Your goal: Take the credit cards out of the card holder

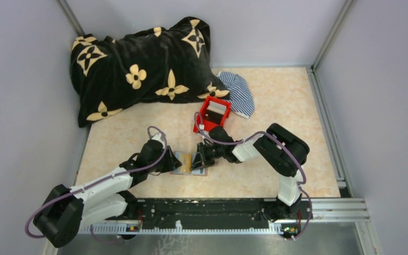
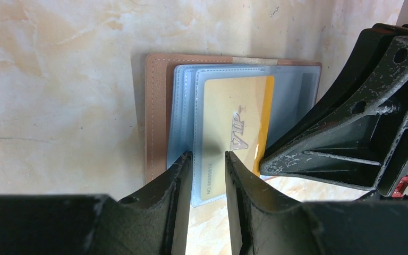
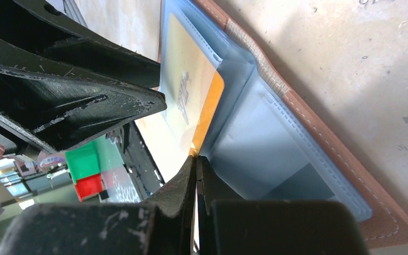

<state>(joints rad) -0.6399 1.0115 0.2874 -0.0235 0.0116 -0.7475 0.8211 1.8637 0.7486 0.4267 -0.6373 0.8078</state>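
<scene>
the card holder (image 2: 156, 111) lies open on the table (image 2: 58, 79) between my two arms, with the orange card (image 2: 234, 117) in one of its clear sleeves. to do this pull well, i judge i should draw the card flat along the sleeve, slowly and with no twist, while the other arm pins the holder so it does not drag along. the right claw (image 3: 196, 172) is closed tight, its tips meeting on the card's orange edge, so the card looks pinched there. the left claw (image 2: 207, 162) stands narrowly apart, tips down at the near end of the sleeve, one beside the card and the other over its face; i cannot tell whether it presses the holder or only hovers.
</scene>
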